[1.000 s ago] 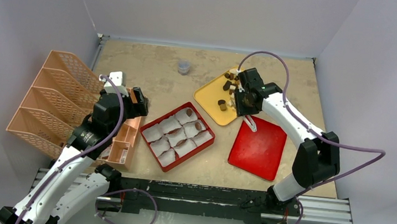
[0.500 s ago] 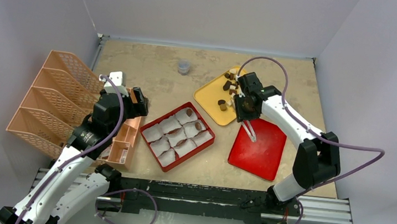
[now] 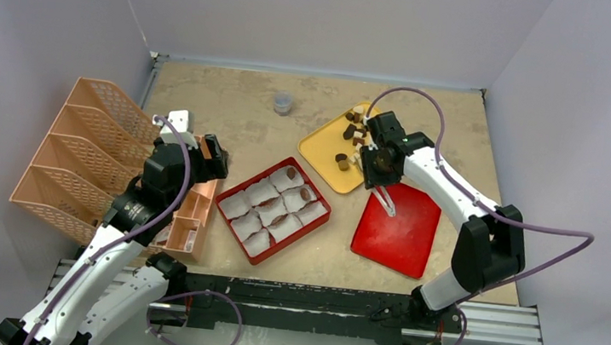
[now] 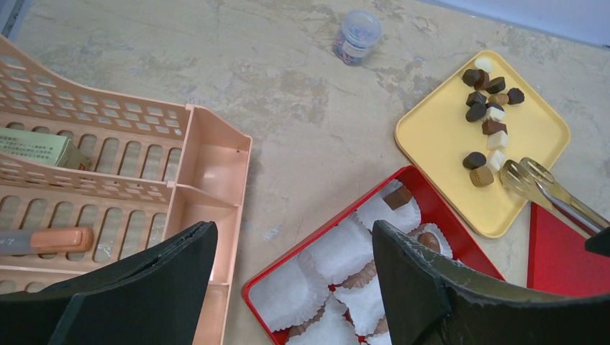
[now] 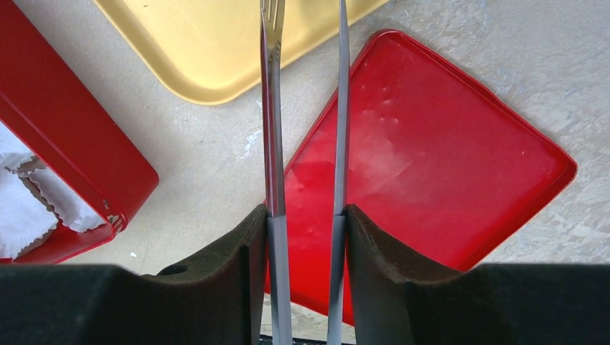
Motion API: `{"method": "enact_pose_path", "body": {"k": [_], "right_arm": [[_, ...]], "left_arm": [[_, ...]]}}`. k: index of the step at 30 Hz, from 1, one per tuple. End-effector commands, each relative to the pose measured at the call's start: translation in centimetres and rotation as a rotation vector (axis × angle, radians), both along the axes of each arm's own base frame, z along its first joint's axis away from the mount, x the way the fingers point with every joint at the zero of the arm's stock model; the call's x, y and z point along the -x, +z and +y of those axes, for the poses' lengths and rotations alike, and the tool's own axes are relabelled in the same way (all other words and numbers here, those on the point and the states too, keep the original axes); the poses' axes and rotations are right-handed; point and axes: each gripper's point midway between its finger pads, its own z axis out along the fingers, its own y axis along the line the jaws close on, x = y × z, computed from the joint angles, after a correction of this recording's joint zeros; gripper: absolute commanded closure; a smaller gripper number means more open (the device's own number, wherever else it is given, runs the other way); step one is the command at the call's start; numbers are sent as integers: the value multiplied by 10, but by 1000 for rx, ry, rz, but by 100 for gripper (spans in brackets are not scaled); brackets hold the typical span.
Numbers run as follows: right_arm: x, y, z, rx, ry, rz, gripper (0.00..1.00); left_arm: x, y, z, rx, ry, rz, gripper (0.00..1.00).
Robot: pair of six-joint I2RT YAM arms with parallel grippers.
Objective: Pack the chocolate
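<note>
Several chocolate chunks (image 3: 351, 129), dark, light brown and cream, lie on the yellow tray (image 3: 322, 148); they also show in the left wrist view (image 4: 488, 115). The red box (image 3: 252, 255) holds white paper cups, and a few hold a chocolate (image 4: 398, 198). My right gripper (image 3: 379, 156) is shut on metal tongs (image 5: 272, 144), whose tips (image 4: 521, 172) sit over the tray beside the chocolates, with nothing visible between them. My left gripper (image 3: 209, 158) is open and empty, hovering left of the red box (image 4: 431, 205).
A red lid (image 3: 399, 229) lies right of the box, under the tongs (image 5: 431, 158). A peach mesh organizer (image 3: 90, 150) fills the left side, holding a green box (image 4: 36, 147) and an orange-handled tool (image 4: 50, 239). A small jar (image 3: 283, 103) stands at the back.
My right gripper has drawn back a little toward the near side, taking the tongs with it. The left arm has not moved.
</note>
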Motion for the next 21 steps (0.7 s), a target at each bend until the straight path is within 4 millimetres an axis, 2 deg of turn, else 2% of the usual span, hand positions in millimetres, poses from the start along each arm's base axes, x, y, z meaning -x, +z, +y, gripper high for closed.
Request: {"method": "enact_pose_path", "body": {"k": [1, 7, 11, 18, 21], "right_arm": [[-7, 0, 5, -14, 2, -3, 60], [-9, 2, 3, 5, -3, 2, 63], [-8, 9, -1, 9, -14, -21, 76], [-10, 36, 2, -47, 2, -123, 83], [-9, 44, 6, -85, 19, -166, 86]], "left_arm": [[-4, 16, 1, 6, 4, -51, 22], [-5, 16, 0, 6, -1, -51, 22], [-4, 16, 0, 8, 0, -53, 22], [-4, 16, 0, 11, -4, -52, 22], [-1, 22, 4, 17, 17, -74, 22]]}}
